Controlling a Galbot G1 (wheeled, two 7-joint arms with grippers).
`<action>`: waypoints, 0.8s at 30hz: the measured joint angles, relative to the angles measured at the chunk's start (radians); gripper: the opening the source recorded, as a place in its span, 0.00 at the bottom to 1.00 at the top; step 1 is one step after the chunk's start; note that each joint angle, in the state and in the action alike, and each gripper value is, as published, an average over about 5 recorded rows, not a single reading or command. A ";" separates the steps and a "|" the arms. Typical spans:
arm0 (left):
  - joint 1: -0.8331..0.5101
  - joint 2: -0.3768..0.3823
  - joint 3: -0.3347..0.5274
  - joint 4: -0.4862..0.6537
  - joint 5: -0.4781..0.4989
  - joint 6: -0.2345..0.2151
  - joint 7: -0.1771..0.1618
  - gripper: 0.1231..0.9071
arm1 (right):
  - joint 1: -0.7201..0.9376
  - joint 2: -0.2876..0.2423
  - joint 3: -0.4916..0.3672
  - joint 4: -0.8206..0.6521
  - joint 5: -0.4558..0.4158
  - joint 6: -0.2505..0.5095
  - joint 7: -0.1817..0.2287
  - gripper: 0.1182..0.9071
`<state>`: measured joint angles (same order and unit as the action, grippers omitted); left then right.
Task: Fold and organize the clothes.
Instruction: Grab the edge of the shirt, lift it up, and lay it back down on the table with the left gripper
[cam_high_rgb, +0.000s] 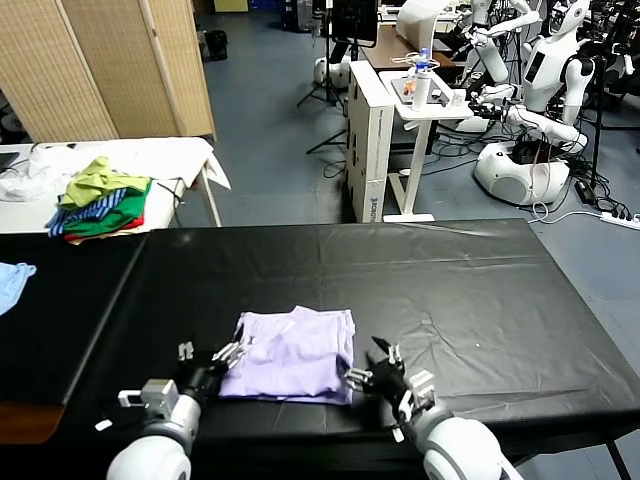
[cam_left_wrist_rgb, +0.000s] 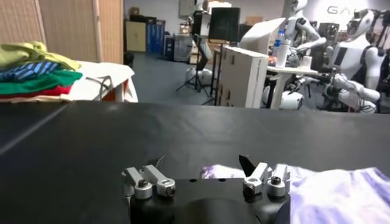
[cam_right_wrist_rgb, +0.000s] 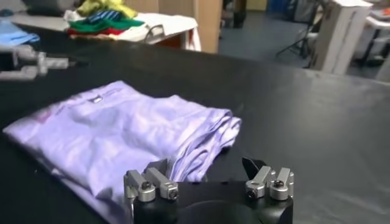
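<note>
Lying near the front edge of the black table (cam_high_rgb: 480, 290), the pale lavender T-shirt (cam_high_rgb: 296, 354) is sitting folded into a compact, roughly rectangular bundle, with its layered folds stacking up along the side facing the robot's right. Both arms are reaching in low over the tabletop, one on each side of the garment. The left gripper (cam_high_rgb: 208, 355) is resting just beside the shirt's left edge, its fingers spread apart and gripping nothing; in the left wrist view the left gripper (cam_left_wrist_rgb: 206, 181) is showing both metal-tipped fingers standing well apart, with bare black surface and a sliver of lavender fabric between them. The right gripper (cam_high_rgb: 378, 372) is sitting at the shirt's near right corner, likewise spread wide and holding nothing; in the right wrist view the right gripper (cam_right_wrist_rgb: 208, 182) is facing the folded edge of the T-shirt (cam_right_wrist_rgb: 131, 137), and the cloth is lying just ahead of one finger, though whether it is touching cannot be determined. Beyond the table's far left, a pile of green, yellow, blue and red garments (cam_high_rgb: 100, 200) is resting on a white-covered side table (cam_high_rgb: 185, 155). A light blue cloth (cam_high_rgb: 12, 280) is lying at the far left edge of the black surface, well apart from the shirt.
</note>
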<state>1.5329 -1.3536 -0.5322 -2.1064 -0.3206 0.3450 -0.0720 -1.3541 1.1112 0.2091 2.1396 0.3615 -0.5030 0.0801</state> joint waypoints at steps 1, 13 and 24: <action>0.003 -0.005 -0.005 0.005 -0.008 -0.006 0.008 1.00 | -0.010 0.006 0.016 0.008 0.008 0.007 -0.001 1.00; 0.010 -0.077 -0.039 0.066 -0.150 -0.031 0.083 1.00 | -0.163 0.025 0.220 0.084 0.140 0.060 -0.004 1.00; -0.010 -0.092 -0.043 0.117 -0.271 -0.024 0.101 1.00 | -0.204 0.028 0.289 0.093 0.147 0.066 -0.004 1.00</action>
<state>1.5232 -1.4454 -0.5752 -1.9893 -0.5919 0.3215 0.0290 -1.5580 1.1393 0.4983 2.2325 0.5084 -0.4374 0.0761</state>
